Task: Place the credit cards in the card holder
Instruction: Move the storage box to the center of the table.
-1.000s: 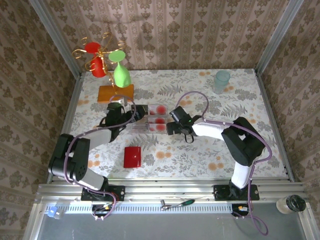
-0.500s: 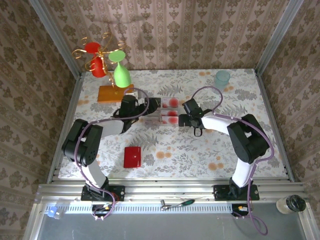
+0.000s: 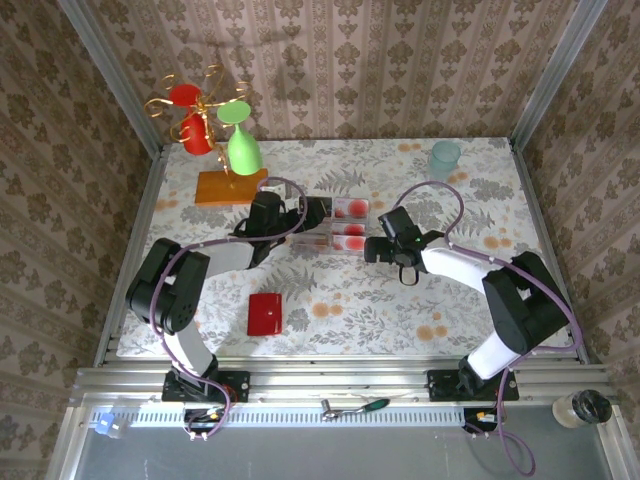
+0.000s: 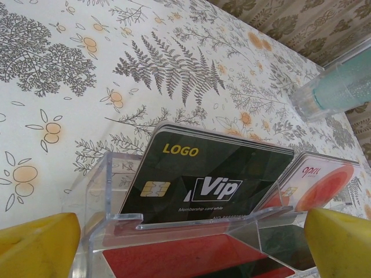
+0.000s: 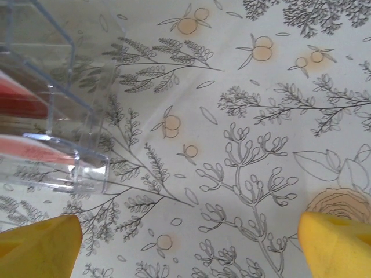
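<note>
A clear compartment tray (image 3: pixel 338 226) in the middle of the table holds the credit cards. A black "Vip" card (image 4: pixel 208 179) stands upright in it, beside a whitish card with a red blotch (image 4: pixel 326 184); whitish red-blotched cards (image 3: pixel 350 208) show from above. A red card (image 4: pixel 185 255) lies in the near compartment. My left gripper (image 3: pixel 303 213) (image 4: pixel 191 255) is open at the tray's left end, its yellow fingertips (image 4: pixel 36 246) straddling it. My right gripper (image 3: pixel 373 246) (image 5: pixel 185 249) is open over bare cloth, just off the tray's corner (image 5: pixel 55 121). The red card holder (image 3: pixel 265 313) lies closed, front left.
An orange block (image 3: pixel 228 187) with a green glass (image 3: pixel 243 150) and a gold stand with a red cup (image 3: pixel 193 122) stand back left. A teal cup (image 3: pixel 444 160) (image 4: pixel 342 87) is back right. Patterned walls close three sides.
The tray has slid right and a little farther back. My left gripper followed it rightward; my right gripper drew back to the right, off the tray.
</note>
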`<action>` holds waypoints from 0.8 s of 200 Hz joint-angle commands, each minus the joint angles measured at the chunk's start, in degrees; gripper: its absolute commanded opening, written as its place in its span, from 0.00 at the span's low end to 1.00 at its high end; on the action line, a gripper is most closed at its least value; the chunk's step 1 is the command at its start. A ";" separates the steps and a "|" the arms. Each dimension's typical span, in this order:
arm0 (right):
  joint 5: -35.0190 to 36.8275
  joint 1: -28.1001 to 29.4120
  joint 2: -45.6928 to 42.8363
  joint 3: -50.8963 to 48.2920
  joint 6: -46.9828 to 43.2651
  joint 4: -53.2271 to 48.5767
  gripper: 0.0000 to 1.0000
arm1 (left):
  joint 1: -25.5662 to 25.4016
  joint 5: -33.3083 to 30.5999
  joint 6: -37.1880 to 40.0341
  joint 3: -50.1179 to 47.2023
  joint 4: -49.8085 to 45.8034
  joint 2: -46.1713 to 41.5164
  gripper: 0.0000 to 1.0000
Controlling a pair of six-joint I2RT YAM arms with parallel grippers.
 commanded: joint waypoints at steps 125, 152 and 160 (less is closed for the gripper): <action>-1.62 -5.36 11.04 7.82 0.75 -0.19 0.97 | -2.54 -0.88 -0.97 5.47 0.86 5.16 1.00; -2.68 -6.25 10.50 7.60 -0.20 -0.81 0.97 | -2.67 -0.97 -1.03 6.71 0.54 5.72 1.00; -3.41 -6.27 9.44 6.63 -0.35 -0.80 0.97 | -2.44 -0.93 -0.62 6.90 0.11 5.49 1.00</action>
